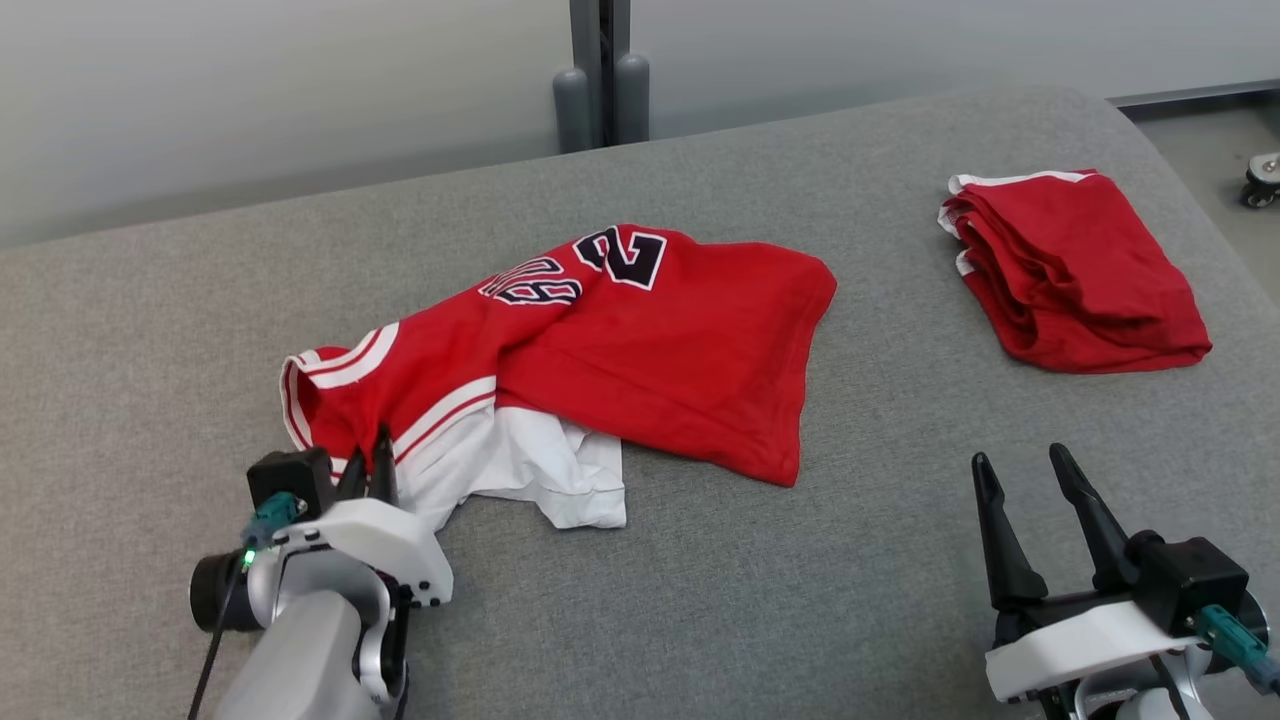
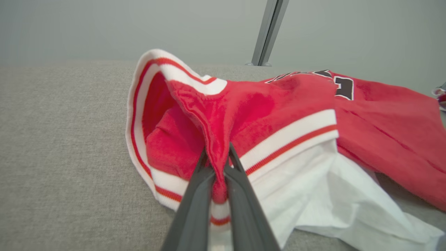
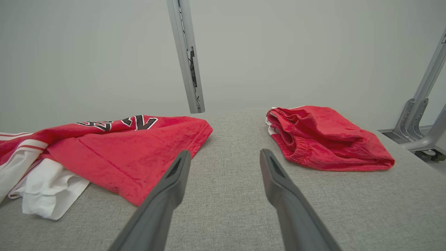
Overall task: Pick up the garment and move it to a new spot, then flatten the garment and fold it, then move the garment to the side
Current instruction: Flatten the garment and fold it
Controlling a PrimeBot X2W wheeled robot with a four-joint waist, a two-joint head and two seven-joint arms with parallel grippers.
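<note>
A crumpled red jersey (image 1: 640, 350) with white striped trim, dark numerals and a white under-layer lies in the middle of the grey surface (image 1: 700, 600). My left gripper (image 1: 368, 462) is shut on a ridge of red cloth at the jersey's near left corner; the left wrist view shows the jersey (image 2: 278, 115) pinched between the two dark fingers of that gripper (image 2: 218, 157). My right gripper (image 1: 1022, 462) stands open at the lower right, apart from the jersey, with nothing between its fingers. In the right wrist view the open gripper (image 3: 223, 157) points at bare fabric between the jersey (image 3: 115, 153) and another red garment.
A folded red garment (image 1: 1075, 270) with white trim sits at the far right, also visible as the folded garment (image 3: 327, 139) in the right wrist view. A grey post (image 1: 600, 75) stands behind the surface. The rounded edge drops off at the right, near a caster (image 1: 1262, 180).
</note>
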